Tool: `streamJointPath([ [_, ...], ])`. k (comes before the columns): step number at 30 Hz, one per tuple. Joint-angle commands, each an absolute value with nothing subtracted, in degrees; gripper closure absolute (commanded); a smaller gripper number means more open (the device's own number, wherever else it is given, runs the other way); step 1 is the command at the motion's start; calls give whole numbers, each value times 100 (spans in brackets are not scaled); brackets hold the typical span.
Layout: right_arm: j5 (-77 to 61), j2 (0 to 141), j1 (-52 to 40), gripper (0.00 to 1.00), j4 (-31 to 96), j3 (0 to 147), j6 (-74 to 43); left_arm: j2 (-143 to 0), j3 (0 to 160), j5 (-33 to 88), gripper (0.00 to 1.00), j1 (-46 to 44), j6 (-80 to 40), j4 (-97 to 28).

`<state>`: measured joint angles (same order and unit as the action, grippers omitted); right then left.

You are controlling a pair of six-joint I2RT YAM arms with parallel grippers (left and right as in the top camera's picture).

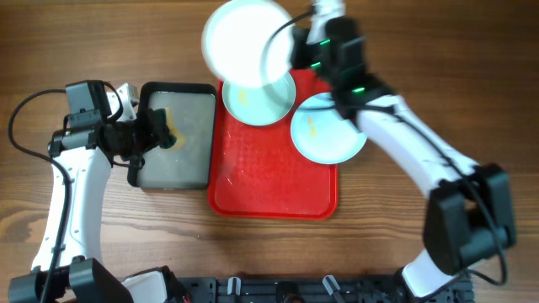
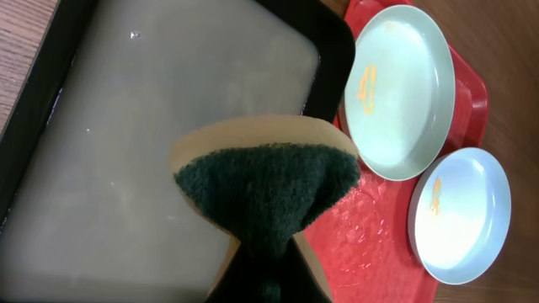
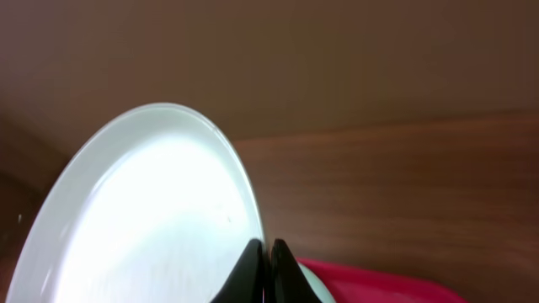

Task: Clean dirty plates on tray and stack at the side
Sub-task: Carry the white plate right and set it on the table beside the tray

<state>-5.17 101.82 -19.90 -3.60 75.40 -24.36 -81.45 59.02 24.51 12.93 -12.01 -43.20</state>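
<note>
**Right arm.** The right gripper [image 3: 263,252] is closed on the rim of the white plate [image 1: 244,38]. The two fingertips pinch the edge from both sides. The plate is tilted and sits at the far edge of the red tray [image 1: 269,177], mostly over the wooden table [image 1: 109,42]. In the overhead view its near edge overlaps the mint plate behind it. No smear shows on the face turned to the wrist camera.

**Left arm.** The left gripper [image 2: 261,278] is clamped on a sponge [image 2: 265,185], tan with a dark green scouring face. The sponge is over the middle of the black tray [image 2: 337,50], which holds a cloudy grey liquid. The sponge does not touch the liquid.

**Work area.** The black tray lies just left of the red tray, and their long sides are nearly touching. Two plates lie on the red tray:
- The first mint plate [image 2: 396,93] is at the far end and has a yellowish smear.
- The second mint plate [image 2: 459,215] is beside it, overlaps the tray's right rim and is also smeared.
</note>
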Motion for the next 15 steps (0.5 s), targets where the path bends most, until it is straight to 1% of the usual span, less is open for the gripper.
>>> streamJointPath([
  [1,-1251,9856,-985,96,189,7596,-2735,-8145,5979,2355,96,1297,-1041,-4244],
  [4,-1426,9856,-128,96,786,7596,-2749,-8145,5979,2355,96,1297,-886,-4204],
  [8,-1354,9867,744,96,1573,7596,-2729,-8145,5979,2357,96,1297,-766,-4187],
  [12,-819,9902,1229,96,2156,7590,-2698,-8145,5979,2357,96,1297,-766,-4185],
  [15,-440,9935,1337,96,2545,7522,-2602,-8145,5979,2357,96,1297,-766,-4185],
])
